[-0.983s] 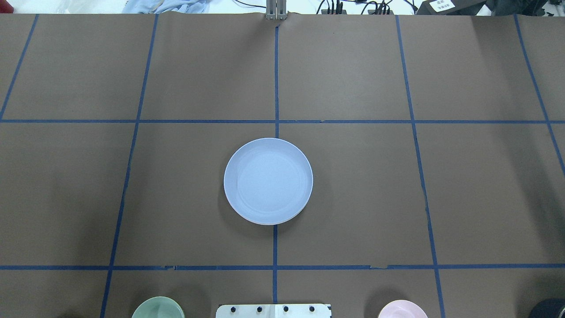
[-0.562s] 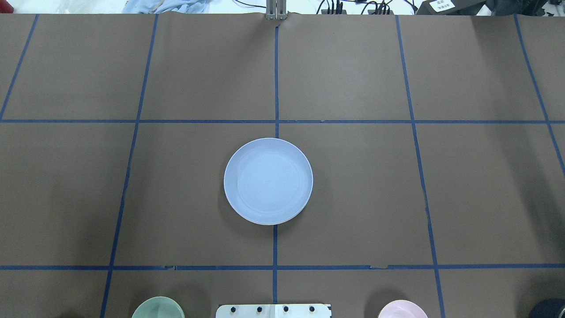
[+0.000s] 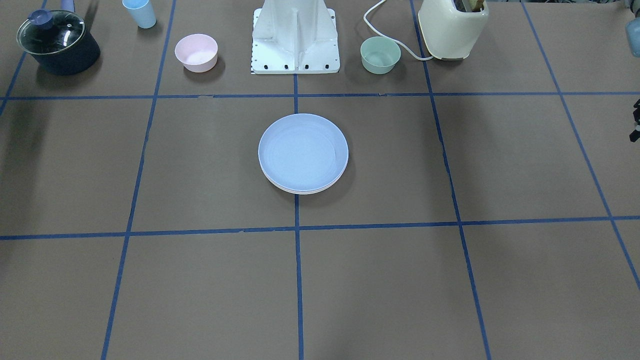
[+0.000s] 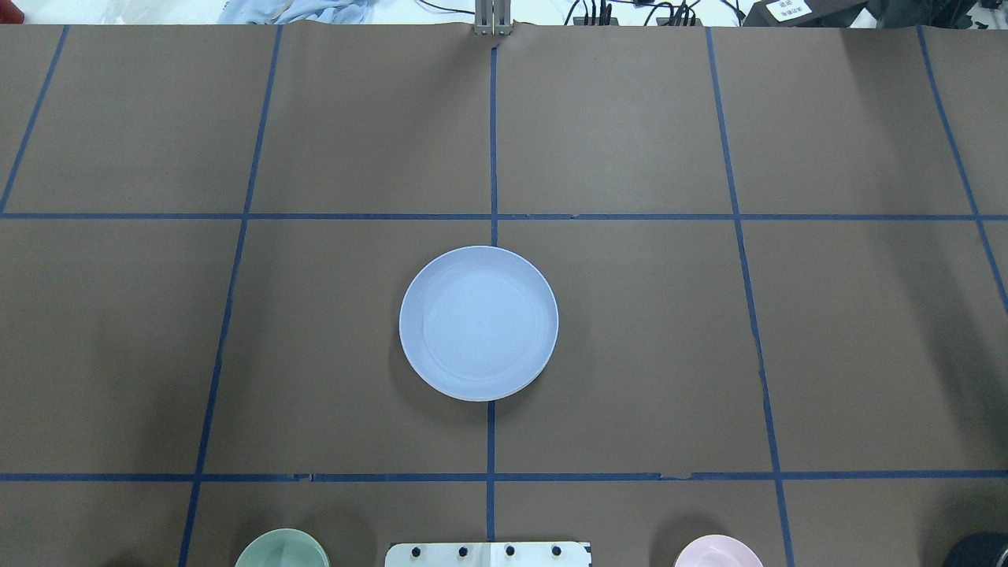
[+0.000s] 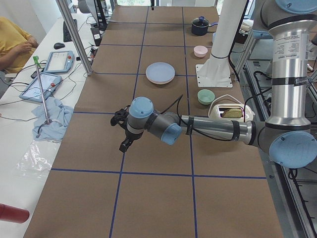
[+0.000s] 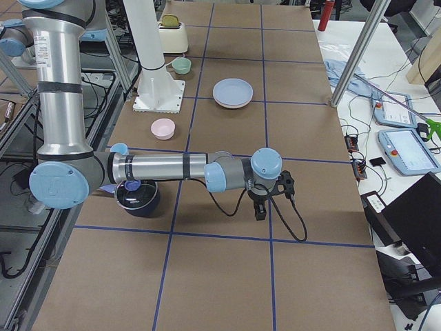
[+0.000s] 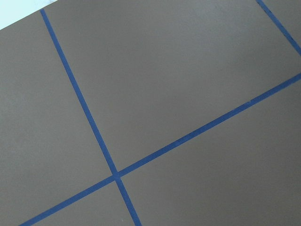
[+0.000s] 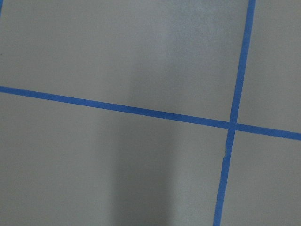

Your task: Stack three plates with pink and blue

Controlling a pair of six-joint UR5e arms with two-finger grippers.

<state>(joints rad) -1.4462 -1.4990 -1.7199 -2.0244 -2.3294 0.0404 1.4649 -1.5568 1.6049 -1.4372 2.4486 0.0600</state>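
Our plates (image 3: 303, 153) sit in one pile, blue on top, just in front of the robot base (image 3: 295, 45). We think stacking is done, so nothing more needs grabbing. We cannot tell if the left gripper (image 5: 124, 145) or the right gripper (image 6: 260, 209) is open or closed.

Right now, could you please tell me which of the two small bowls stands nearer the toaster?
The green bowl, just beside the cream toaster; the pink bowl stands across the white base plate from it.

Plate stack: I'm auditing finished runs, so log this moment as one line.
stack: blue plate on top, table centre | left tool: far from stack, state unclear | right tool: far from stack, state unclear
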